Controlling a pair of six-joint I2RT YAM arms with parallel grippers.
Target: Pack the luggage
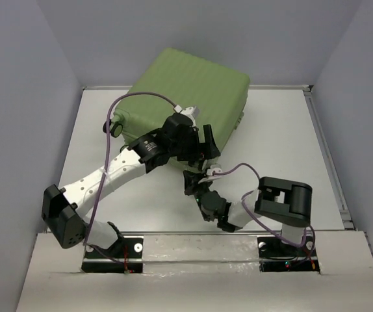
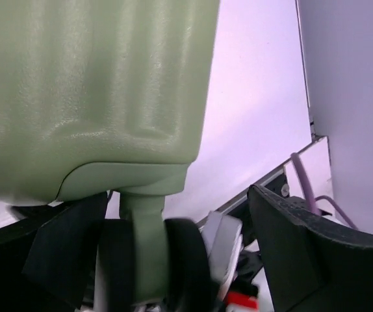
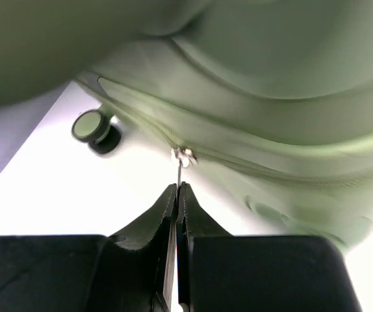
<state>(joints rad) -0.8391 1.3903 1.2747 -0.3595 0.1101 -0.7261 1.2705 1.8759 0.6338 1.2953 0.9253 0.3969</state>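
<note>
luggage [image 1: 193, 88] blocks far centre, free tabletop [image 1: 284, 136] to right

On my right wrist feed, the right pincer [image 3: 177, 195] has its two black fingers pressed together, pinching the lower end of the thin metal zipper pull [image 3: 182, 170]. Above the zipper pull, the light-green luggage [image 3: 271, 58] fills the top of the view, blurred at close range. The zipper track [image 3: 251, 166] runs through the zipper pull, slanting down to the right. Left of the zipper pull and slightly higher, I see a small black wheel [image 3: 90, 127] with a green face over the white desk [image 3: 50, 188].
</note>
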